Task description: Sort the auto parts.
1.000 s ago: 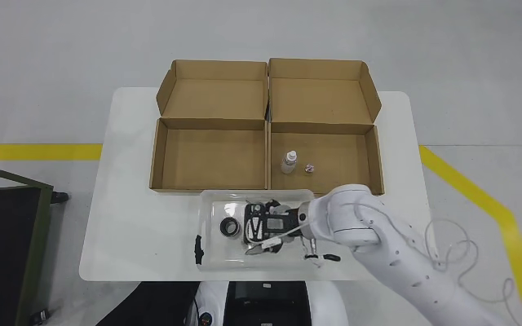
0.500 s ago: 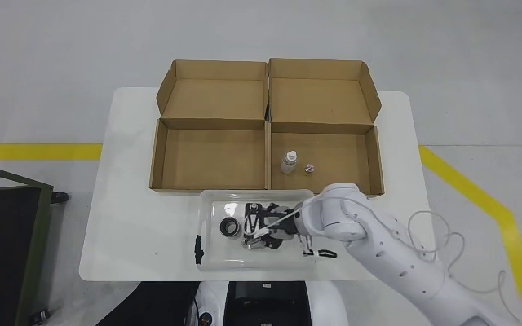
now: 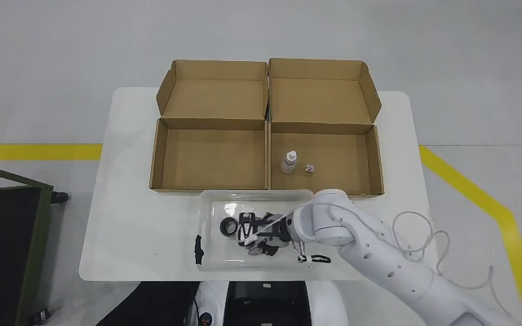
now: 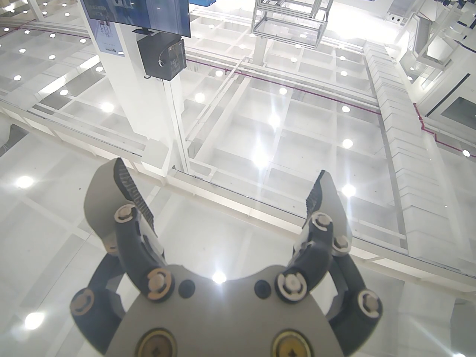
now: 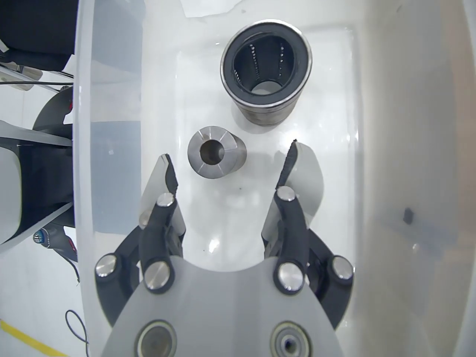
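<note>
While loose, metal sleeve (image 5: 216, 157) between fingertips (image 5: 288, 167) of the right hand (image 5: 229, 160).

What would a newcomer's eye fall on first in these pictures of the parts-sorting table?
First, the right gripper, open inside the clear bin at the table's near edge. A small metal sleeve sits between its fingers, and a larger black-lined cylinder stands just beyond. Next come the two open cardboard boxes behind the bin; the right box holds a small bottle and a tiny part.
</note>
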{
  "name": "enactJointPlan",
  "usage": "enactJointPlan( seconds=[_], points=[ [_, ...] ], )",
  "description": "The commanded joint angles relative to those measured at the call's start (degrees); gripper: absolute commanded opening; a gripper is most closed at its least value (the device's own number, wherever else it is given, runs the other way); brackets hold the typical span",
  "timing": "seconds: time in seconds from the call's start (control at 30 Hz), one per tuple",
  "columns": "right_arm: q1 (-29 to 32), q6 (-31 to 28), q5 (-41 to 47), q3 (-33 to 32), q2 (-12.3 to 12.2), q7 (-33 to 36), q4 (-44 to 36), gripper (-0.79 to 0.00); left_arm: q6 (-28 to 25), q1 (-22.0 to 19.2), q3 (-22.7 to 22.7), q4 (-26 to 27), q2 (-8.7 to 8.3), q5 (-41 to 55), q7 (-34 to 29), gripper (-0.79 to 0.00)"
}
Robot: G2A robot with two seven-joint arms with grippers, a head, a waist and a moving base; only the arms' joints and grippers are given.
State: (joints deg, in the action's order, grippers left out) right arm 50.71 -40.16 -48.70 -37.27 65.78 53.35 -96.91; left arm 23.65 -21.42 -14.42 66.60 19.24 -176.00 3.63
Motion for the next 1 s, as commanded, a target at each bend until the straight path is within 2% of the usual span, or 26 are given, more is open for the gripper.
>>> enactJointPlan(
  seconds=[0.0,0.17,0.47,0.53,0.6,0.7,0.73,0.97],
  points=[
    [-0.2,0.2,-0.2,0.5,0.2,-0.3,0.5,-0.342,0.0,0.0,0.0,0.0,0.00,0.0,0.0,0.000],
    [-0.8,0.6,-0.5,1.9,0.8,-1.3,1.9,-0.394,0.0,0.0,0.0,0.0,0.00,0.0,0.0,0.000],
    [-1.7,1.0,-0.7,3.7,1.7,-2.3,3.6,-0.409,0.0,0.0,0.0,0.0,0.00,0.0,0.0,0.000],
    [-1.9,1.1,-0.7,4.0,1.8,-2.5,3.9,-0.453,0.0,0.0,0.0,0.0,0.00,0.0,0.0,0.000],
    [-2.0,1.2,-0.8,4.2,2.0,-2.6,4.0,-0.533,0.0,0.0,0.0,0.0,0.00,0.0,0.0,0.000],
    [-2.1,1.2,-1.0,4.3,2.1,-2.5,4.1,-0.739,0.0,0.0,0.0,0.0,0.00,0.0,0.0,0.000],
    [-2.1,1.2,-1.0,4.3,2.0,-2.5,4.0,-0.785,0.0,0.0,0.0,0.0,0.00,0.0,0.0,0.000],
    [-1.9,0.5,-1.3,3.1,1.6,-1.7,2.1,-0.785,0.0,0.0,0.0,0.0,0.00,0.0,0.0,0.000]
  ],
)
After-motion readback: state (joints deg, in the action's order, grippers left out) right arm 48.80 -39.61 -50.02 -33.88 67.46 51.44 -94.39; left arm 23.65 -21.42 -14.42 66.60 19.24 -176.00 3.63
